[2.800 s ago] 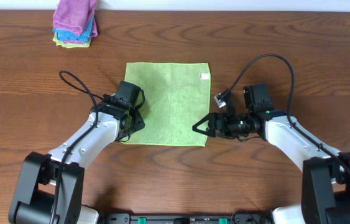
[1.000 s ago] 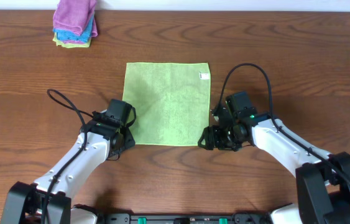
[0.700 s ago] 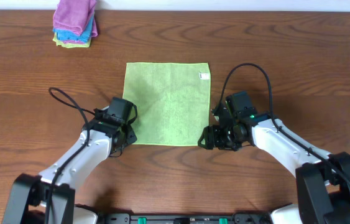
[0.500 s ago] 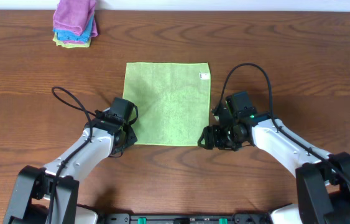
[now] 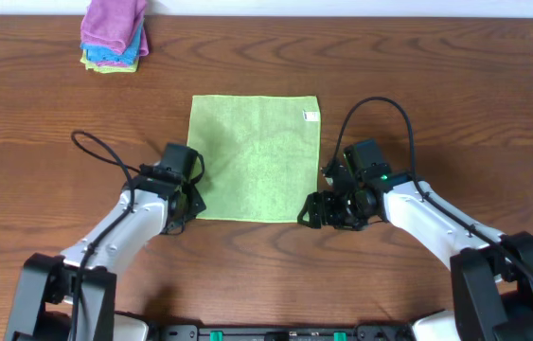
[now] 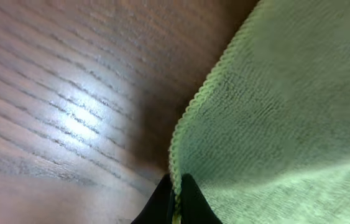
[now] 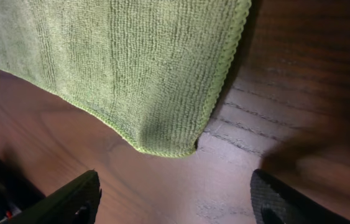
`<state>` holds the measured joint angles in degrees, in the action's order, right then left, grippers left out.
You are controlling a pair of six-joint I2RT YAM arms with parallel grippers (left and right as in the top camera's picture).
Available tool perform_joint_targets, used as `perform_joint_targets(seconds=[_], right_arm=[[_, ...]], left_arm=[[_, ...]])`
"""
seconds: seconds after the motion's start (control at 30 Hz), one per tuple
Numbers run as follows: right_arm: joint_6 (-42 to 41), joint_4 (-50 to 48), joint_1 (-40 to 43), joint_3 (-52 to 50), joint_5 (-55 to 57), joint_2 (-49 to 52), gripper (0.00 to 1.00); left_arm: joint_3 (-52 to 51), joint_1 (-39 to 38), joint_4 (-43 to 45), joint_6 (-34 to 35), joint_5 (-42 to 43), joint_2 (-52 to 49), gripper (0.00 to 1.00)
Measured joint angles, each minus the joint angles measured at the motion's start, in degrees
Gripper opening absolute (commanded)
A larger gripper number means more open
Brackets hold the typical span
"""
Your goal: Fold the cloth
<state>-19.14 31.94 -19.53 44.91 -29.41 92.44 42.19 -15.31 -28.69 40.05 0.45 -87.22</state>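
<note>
The lime-green cloth (image 5: 255, 156) lies flat and spread on the wooden table, its small white tag (image 5: 311, 116) near the far right corner. My left gripper (image 5: 188, 203) is at the cloth's near left corner and is shut on the cloth's hem (image 6: 176, 186), with the cloth (image 6: 274, 112) rising away from the fingertips. My right gripper (image 5: 308, 214) sits low at the near right corner, jaws wide open. In the right wrist view the cloth's corner (image 7: 168, 146) lies just beyond the open fingers (image 7: 175, 202), untouched.
A stack of folded cloths, purple (image 5: 115, 21) on top of blue and green ones, sits at the far left of the table. Bare wooden table (image 5: 455, 85) surrounds the cloth.
My left gripper has moved in to the cloth's near left corner and closed on the hem. My right gripper has lowered to the near right corner and stayed there.
</note>
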Motion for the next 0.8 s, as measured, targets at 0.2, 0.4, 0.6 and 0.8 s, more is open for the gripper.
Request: perform_joint_targets(seconds=[0.2, 0.4, 0.6, 0.8], right_arm=[[0.0, -5.2, 0.5, 0.0, -2.1, 0.1, 0.8], [0.0, -6.1, 0.9, 0.3, -5.3, 3.5, 0.78], [-0.2, -6.2, 1.1, 2.2, -11.5, 7.7, 0.71], [-0.2, -4.8, 1.1, 2.3, -14.6, 9.5, 0.57]], left_arm=[[6.0, 0.2, -2.7, -1.3, 0.7, 1.0, 0.06], [6.4, 0.2, -3.9, -1.4, 0.9, 1.1, 0.06], [6.4, 0.2, -3.9, -1.4, 0.9, 1.1, 0.06], [6.4, 0.2, -3.9, -1.4, 0.9, 1.1, 0.06]])
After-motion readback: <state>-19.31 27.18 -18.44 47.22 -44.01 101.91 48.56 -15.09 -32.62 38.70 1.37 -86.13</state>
